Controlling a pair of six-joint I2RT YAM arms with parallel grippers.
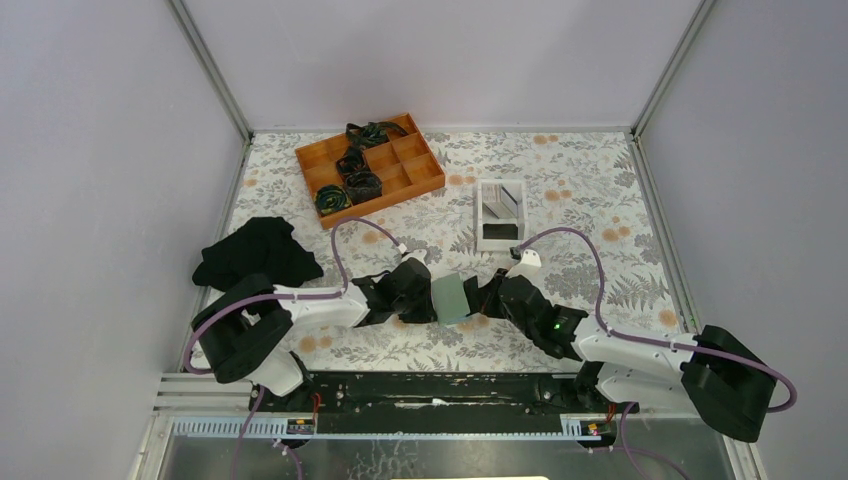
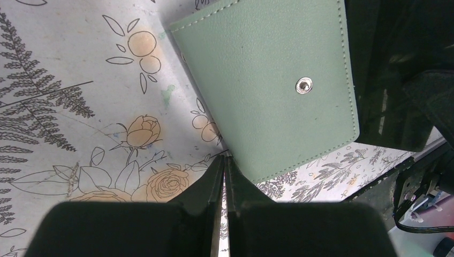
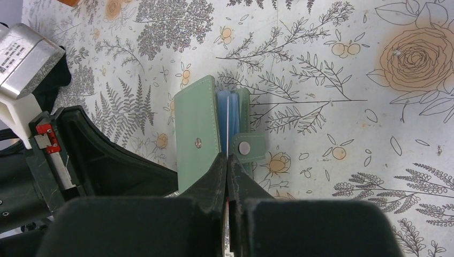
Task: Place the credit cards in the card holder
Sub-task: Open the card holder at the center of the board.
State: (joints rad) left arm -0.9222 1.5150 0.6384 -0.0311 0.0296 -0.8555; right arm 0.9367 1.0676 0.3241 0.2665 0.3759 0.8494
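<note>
Roughly mid-worktop (image 1: 600, 200). Left end effector (image 2: 225, 160): fingers pressed together with nothing between them, tips touching the wallet (image 2: 267, 85) edge, wallet body off at its 1 o'clock. I judge it braces rather than pinches. Wallet stands open, long axis 12–6 in the right wrist view, blue cards (image 3: 221, 115) inside. Right end effector (image 3: 227, 159) sits at 6 o'clock of the opening, clamped on a thin card (image 3: 227, 128) held edge-on along that axis. The push should go toward 12.
</note>
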